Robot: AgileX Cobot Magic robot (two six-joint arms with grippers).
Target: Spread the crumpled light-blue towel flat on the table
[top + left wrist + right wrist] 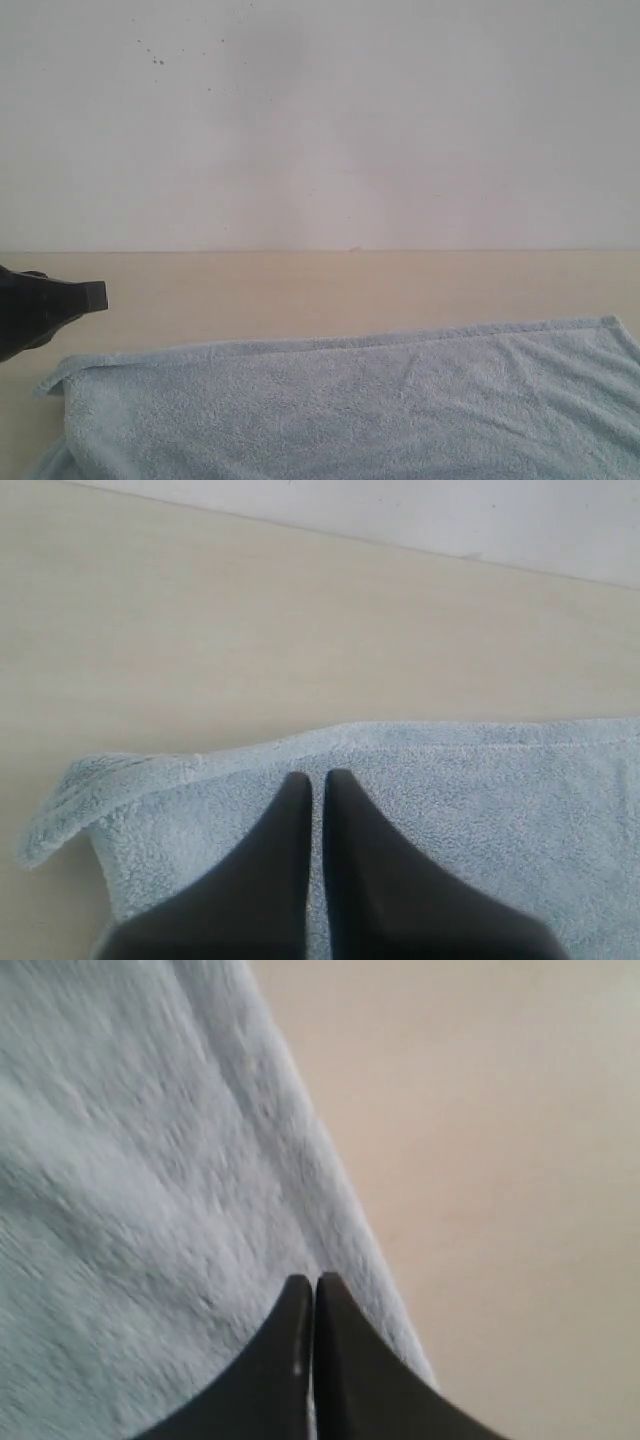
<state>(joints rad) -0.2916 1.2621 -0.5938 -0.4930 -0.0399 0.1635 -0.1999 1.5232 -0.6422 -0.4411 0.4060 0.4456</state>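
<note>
Towel lying largely flat on the table, spanning 7 to 4 o'clock in the exterior view, with its 8 o'clock corner folded over. Left gripper, at 9 o'clock, and right gripper, at the towel's edge, both have fingers pressed together.

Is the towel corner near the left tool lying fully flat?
No, the towel corner is folded over on itself on the table.

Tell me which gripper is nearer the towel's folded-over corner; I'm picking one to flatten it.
Left. The left gripper is shut over the towel, close beside the folded-over corner. The right gripper is shut over a straight towel edge, with that corner nowhere in its view.
</note>
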